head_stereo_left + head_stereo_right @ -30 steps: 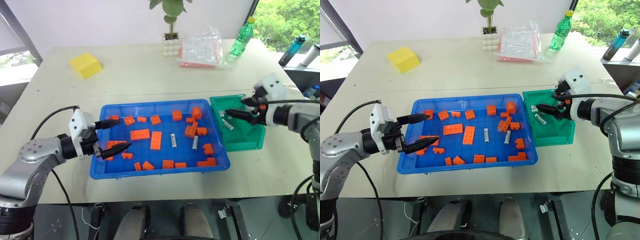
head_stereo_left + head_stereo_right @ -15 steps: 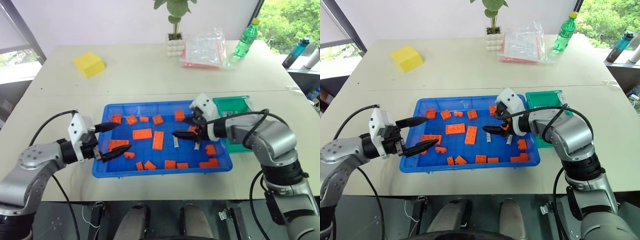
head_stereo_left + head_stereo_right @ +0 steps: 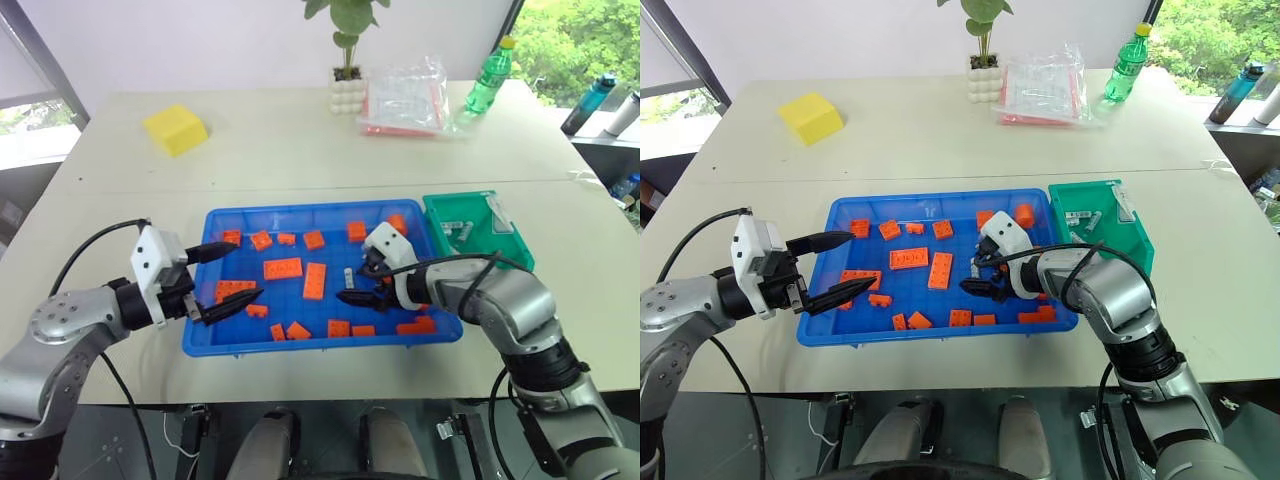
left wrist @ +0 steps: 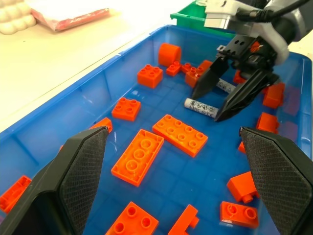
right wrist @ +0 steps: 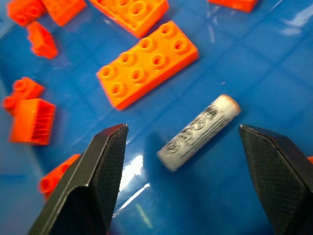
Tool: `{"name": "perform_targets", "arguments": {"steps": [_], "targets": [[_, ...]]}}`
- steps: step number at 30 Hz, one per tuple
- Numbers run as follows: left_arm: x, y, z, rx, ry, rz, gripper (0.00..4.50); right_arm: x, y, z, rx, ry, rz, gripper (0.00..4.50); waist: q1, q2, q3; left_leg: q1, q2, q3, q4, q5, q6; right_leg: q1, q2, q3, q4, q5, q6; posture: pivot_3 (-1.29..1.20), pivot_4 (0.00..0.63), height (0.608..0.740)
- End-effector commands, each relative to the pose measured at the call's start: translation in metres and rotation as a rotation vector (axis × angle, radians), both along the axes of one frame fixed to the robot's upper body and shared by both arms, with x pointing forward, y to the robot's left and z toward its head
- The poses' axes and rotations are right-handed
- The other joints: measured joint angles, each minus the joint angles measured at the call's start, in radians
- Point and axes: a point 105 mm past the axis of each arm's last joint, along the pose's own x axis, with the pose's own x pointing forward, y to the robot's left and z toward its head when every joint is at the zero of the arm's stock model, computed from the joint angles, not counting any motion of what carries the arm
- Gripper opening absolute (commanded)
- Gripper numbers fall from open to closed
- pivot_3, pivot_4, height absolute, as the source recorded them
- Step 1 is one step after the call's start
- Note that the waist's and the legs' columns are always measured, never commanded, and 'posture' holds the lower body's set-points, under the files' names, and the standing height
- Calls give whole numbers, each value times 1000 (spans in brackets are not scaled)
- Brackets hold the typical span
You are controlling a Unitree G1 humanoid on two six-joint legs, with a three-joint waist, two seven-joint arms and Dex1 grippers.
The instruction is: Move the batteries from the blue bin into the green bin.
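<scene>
We see the right claw (image 4: 222, 100) inside the blue bin (image 3: 320, 343), its two fingers spread wide and empty, with a battery (image 5: 199, 131) lying flat on the bin floor between the fingertips and not touching either one. A long orange brick (image 5: 147, 63) lies just beside that battery, other orange bricks (image 3: 282, 268) are scattered across the bin, and a few batteries (image 3: 1081, 219) already lie in the green bin (image 3: 1134, 237) set against the blue bin's right end. Our left claw (image 3: 228, 273) hangs over the left end of the blue bin, also spread open and holding nothing.
</scene>
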Motion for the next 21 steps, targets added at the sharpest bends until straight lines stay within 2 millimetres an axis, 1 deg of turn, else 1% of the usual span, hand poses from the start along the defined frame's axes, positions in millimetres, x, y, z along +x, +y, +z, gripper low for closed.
{"name": "perform_targets", "arguments": {"steps": [1, 3, 4, 5, 7, 10, 12, 13, 15, 16, 17, 18, 19, 20, 21], "targets": [[-1, -2, 12, 5, -51, -15, 4500, 2, -2, -11, -39, -3, -5, 2869, 0, 0, 0, 0, 0, 0, 0, 0, 0, 0, 0, 0, 0, 0, 0, 0, 150, 726], [1, -3, 12, 4, -53, -17, 4500, 1, -1, -11, -47, -17, 5, 1891, 0, 0, 0, 0, 0, 0, 0, 0, 0, 0, 0, 0, 0, 0, 0, 0, 150, 726], [1, -3, 12, 4, -54, -20, 4500, 1, -1, -10, -47, -22, 7, 1299, 0, 0, 0, 0, 0, 0, 0, 0, 0, 0, 0, 0, 0, 0, 0, 0, 150, 726], [2, -4, 13, 4, -55, -23, 4500, 1, -1, -9, -45, -25, 8, 833, 0, 0, 0, 0, 0, 0, 0, 0, 0, 0, 0, 0, 0, 0, 0, 0, 150, 726], [4, -4, 12, 4, -55, -26, 4500, 0, -2, -2, -34, -35, 7, 76, 0, 0, 0, 0, 0, 0, 0, 0, 0, 0, 0, 0, 0, 0, 0, 0, 150, 726], [7, -4, 11, 5, -53, -34, 4500, -2, -4, 14, 0, -56, 6, 93, 1, 0, 0, 0, 0, 0, 0, 0, 0, 0, 0, 0, 0, 0, 0, 0, 150, 726], [8, -5, 10, 3, -52, -42, 4500, -2, -7, 35, 49, -84, 0, 93, 1, 0, 0, 0, 0, 0, 0, 0, 0, 0, 0, 0, 0, 0, 0, 0, 150, 726], [9, -6, 10, 2, -51, -47, 4500, -1, -13, 49, 80, -98, -23, 93, 2, 0, 0, 0, 0, 0, 0, 0, 0, 0, 0, 0, 0, 0, 0, 0, 150, 726], [10, -8, 8, 0, -48, -59, 4500, 6, -42, 88, 146, -147, -119, 93, 2, 0, 0, 0, 0, 0, 0, 0, 0, 0, 0, 0, 0, 0, 0, 0, 150, 726], [10, -8, 8, 0, -47, -63, 4500, 6, -51, 99, 166, -160, -149, 93, 3, 1, 0, 0, 0, 0, 0, 0, 0, 0, 0, 0, 0, 0, 0, 0, 150, 726], [10, -8, 7, 0, -45, -66, 4500, 6, -64, 109, 174, -178, -182, 93, 5, 1, 0, 0, 0, 0, 0, 0, 0, 0, 0, 0, 0, 0, 0, 0, 150, 726], [10, -8, 7, 0, -44, -68, 4500, 5, -71, 115, 176, -186, -201, 93, 7, 1, 0, 0, 0, 0, 0, 0, 0, 0, 0, 0, 0, 0, 0, 0, 150, 726], [11, -9, 5, 0, -43, -71, 4500, 2, -92, 122, 190, -188, -246, 93, 8, 0, 0, 0, 0, 0, 0, 0, 0, 0, 0, 0, 0, 0, 0, 0, 150, 726], [11, -10, 4, 1, -42, -75, 4500, -1, -112, 125, 194, -180, -297, 93, 12, 0, 0, 0, 0, -1, -1, 0, 0, 0, 0, 0, 0, 0, 0, 0, 150, 726], [12, -11, 4, 1, -43, -78, 4500, -4, -128, 125, 180, -176, -344, 93, 22, 0, 0, 0, 0, -1, -1, 0, 0, 1, 0, -1, 0, 0, 0, 0, 150, 726]]}}
